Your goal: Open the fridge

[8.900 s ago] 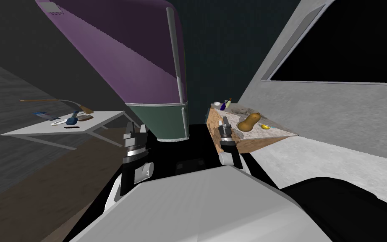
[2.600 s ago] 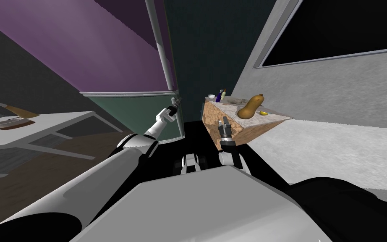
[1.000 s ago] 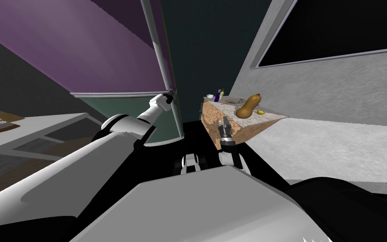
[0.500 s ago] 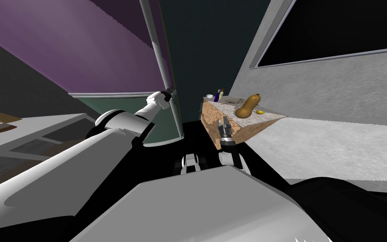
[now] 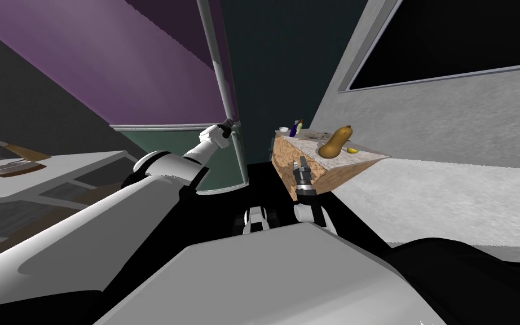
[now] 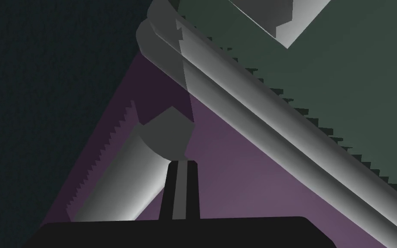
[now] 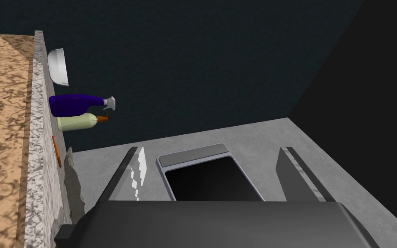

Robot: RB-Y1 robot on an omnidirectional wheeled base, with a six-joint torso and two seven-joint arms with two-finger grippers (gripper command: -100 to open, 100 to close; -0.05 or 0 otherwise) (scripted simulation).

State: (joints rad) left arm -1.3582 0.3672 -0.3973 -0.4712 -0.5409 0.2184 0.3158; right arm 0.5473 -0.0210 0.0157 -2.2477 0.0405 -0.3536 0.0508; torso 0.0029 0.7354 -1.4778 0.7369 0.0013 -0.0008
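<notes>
The fridge has a purple upper door (image 5: 140, 67) and a green lower door (image 5: 191, 149), both closed. A grey vertical handle (image 5: 218, 62) runs along the upper door's right edge. My left arm reaches out to that handle's lower end, where the left gripper (image 5: 228, 124) sits. In the left wrist view its fingers (image 6: 180, 189) are pressed together with nothing between them, right beside the handle's (image 6: 116, 185) end cap. The right gripper (image 5: 303, 164) hangs open low by the counter, holding nothing (image 7: 212, 172).
A stone-topped counter (image 5: 309, 163) stands right of the fridge, carrying a squash (image 5: 335, 142), a banana (image 5: 353, 150), two bottles (image 7: 77, 114) and a white bowl (image 7: 58, 66). A white table (image 5: 56, 169) stands at the left. A dark wall lies between fridge and counter.
The left gripper's fingers have closed at the bottom of the upper door's handle. My head view has shifted slightly. The right arm has not moved.
</notes>
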